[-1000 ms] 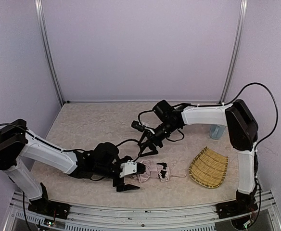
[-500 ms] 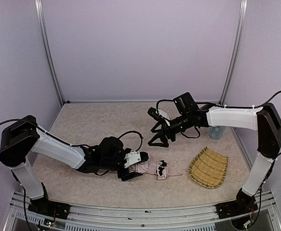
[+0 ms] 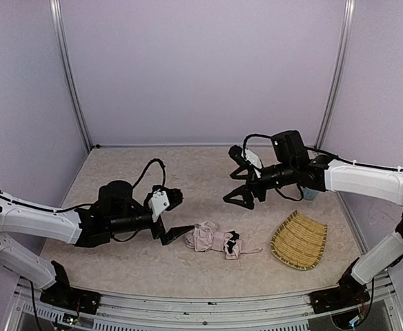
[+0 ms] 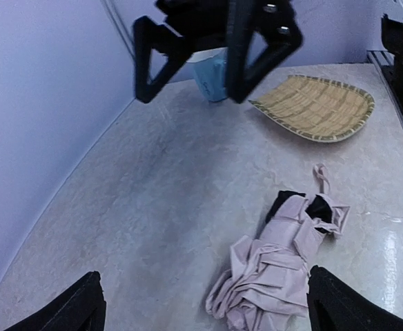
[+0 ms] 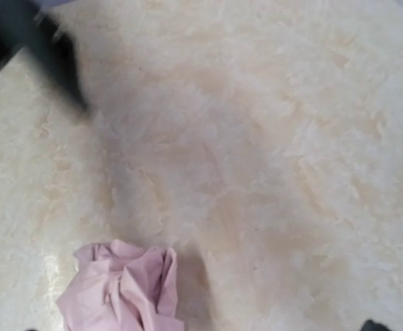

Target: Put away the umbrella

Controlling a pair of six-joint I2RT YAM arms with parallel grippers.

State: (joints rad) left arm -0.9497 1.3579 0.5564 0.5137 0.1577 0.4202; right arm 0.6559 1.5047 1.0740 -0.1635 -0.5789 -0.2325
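Observation:
The umbrella (image 3: 215, 241) lies folded and crumpled on the table at front centre, pale pink with black lining showing at its right end. My left gripper (image 3: 179, 215) is open and empty just left of it, not touching. In the left wrist view the umbrella (image 4: 284, 265) lies between and beyond my open fingertips (image 4: 81, 307). My right gripper (image 3: 239, 183) is open and empty, raised above the table behind the umbrella. The right wrist view shows only the umbrella's pink fabric (image 5: 119, 293) at the bottom edge.
A woven straw tray (image 3: 299, 241) lies right of the umbrella, also in the left wrist view (image 4: 319, 107). A pale blue container (image 3: 312, 188) stands behind it near the right wall. Purple walls enclose the table.
My left gripper has moved up and away from the umbrella's left end. My right gripper has moved right and away from the umbrella. The umbrella stays on the table.

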